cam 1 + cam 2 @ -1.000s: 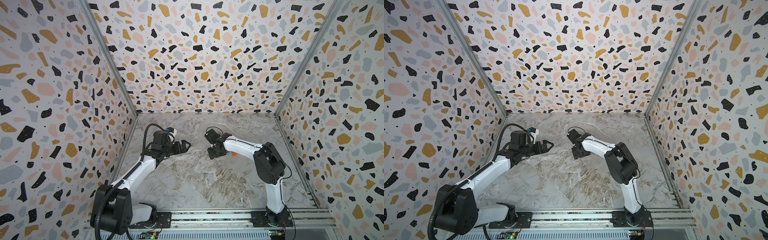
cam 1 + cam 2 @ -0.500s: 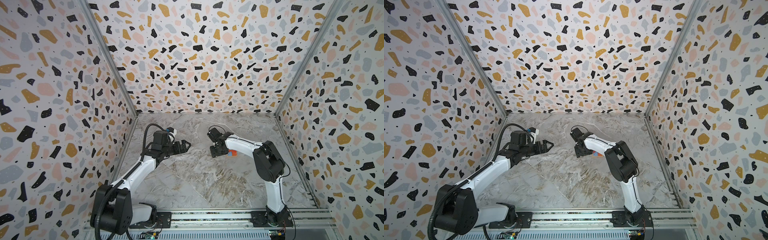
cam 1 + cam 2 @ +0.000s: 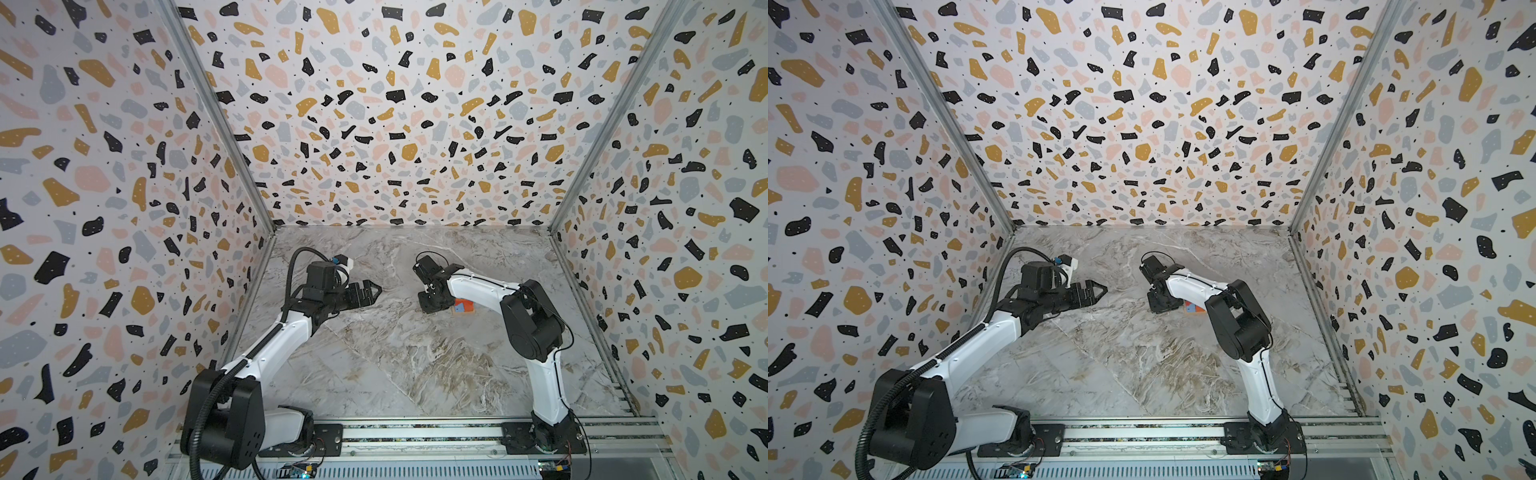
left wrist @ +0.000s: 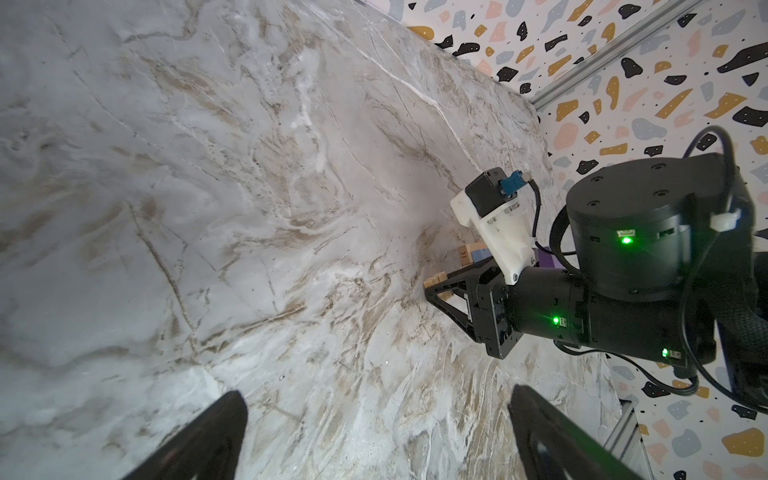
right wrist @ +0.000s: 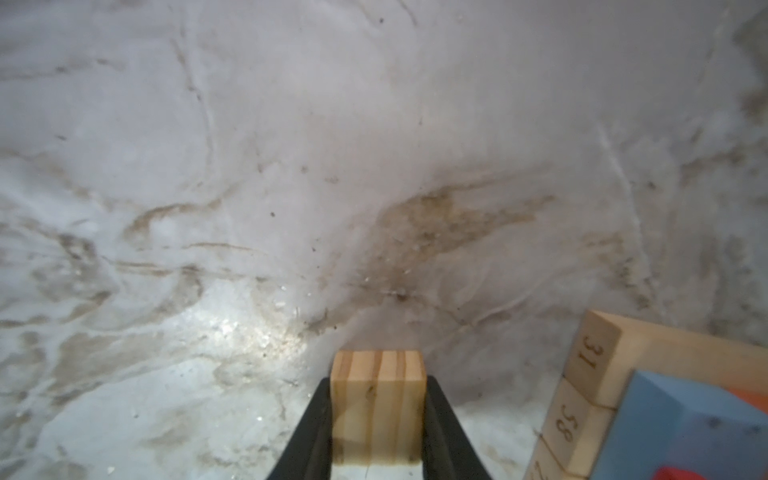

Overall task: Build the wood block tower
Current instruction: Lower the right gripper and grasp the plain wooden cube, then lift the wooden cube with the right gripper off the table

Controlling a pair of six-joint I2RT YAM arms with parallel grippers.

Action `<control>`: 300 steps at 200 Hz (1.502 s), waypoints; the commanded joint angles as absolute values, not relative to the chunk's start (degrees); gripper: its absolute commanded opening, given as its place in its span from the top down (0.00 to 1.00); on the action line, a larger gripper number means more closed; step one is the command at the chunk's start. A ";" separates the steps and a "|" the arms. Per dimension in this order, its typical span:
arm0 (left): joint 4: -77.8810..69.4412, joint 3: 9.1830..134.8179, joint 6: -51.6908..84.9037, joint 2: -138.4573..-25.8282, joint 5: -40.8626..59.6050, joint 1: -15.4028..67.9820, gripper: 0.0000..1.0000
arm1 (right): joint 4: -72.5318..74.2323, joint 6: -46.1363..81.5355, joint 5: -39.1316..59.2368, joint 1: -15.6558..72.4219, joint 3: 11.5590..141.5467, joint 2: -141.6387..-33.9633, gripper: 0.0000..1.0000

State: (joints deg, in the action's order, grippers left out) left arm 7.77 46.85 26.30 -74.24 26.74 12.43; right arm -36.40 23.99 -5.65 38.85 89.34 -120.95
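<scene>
Top views: terrazzo walls [image 3: 374,104] around marble tabletop [image 3: 395,353]; right claw [image 5: 379,382] pinches block [image 5: 379,415].

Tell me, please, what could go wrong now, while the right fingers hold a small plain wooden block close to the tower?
1. The right fingers pinch the plain tan wooden block with its end sticking out past their tips; it may pivot or slip on the way.
2. The tower of numbered tan bars stands close beside; a sideways swing could knock it or its light blue block.
</scene>
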 commanded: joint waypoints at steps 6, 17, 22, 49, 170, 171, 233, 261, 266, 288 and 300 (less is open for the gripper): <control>6.86 46.58 25.66 -73.23 27.07 12.22 0.00 | -38.44 23.66 -6.33 39.43 89.68 -118.27 0.79; 6.85 46.54 25.68 -73.30 27.09 12.21 0.00 | -38.90 23.64 -6.65 40.03 89.02 -116.72 0.80; 6.90 46.65 25.66 -73.25 27.07 12.22 0.00 | -39.21 23.62 -6.83 40.32 88.67 -115.92 0.80; 6.97 46.67 25.66 -73.28 26.92 12.21 0.00 | -40.00 24.55 -6.49 42.14 85.17 -110.93 0.79; 6.77 47.02 25.89 -73.72 26.87 12.21 0.00 | -38.32 29.67 -6.24 49.21 72.42 -104.90 0.74; 6.77 47.02 25.86 -73.73 26.93 12.17 0.00 | -38.32 29.69 -6.24 49.22 72.42 -104.92 0.74; 6.82 47.02 25.92 -73.83 26.89 12.22 0.00 | -37.66 29.53 -5.76 49.48 71.84 -106.08 0.70; 6.81 46.93 25.84 -73.62 26.86 12.21 0.00 | -37.09 29.53 -5.20 49.48 71.37 -106.16 0.68; 6.88 46.88 25.75 -73.57 26.81 12.21 0.00 | -37.11 29.55 -5.18 49.48 71.35 -106.14 0.67; 6.95 46.85 25.75 -73.48 26.68 12.22 0.00 | -36.89 29.46 -4.96 49.48 71.24 -106.17 0.66; 6.94 46.80 25.68 -73.48 26.64 12.22 0.00 | -36.68 29.31 -4.60 49.44 71.27 -106.25 0.63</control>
State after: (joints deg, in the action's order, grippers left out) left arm 7.77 46.85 26.30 -74.24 26.70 12.43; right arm -36.62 28.99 -5.13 49.25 71.68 -106.28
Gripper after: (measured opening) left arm 0.998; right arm 0.344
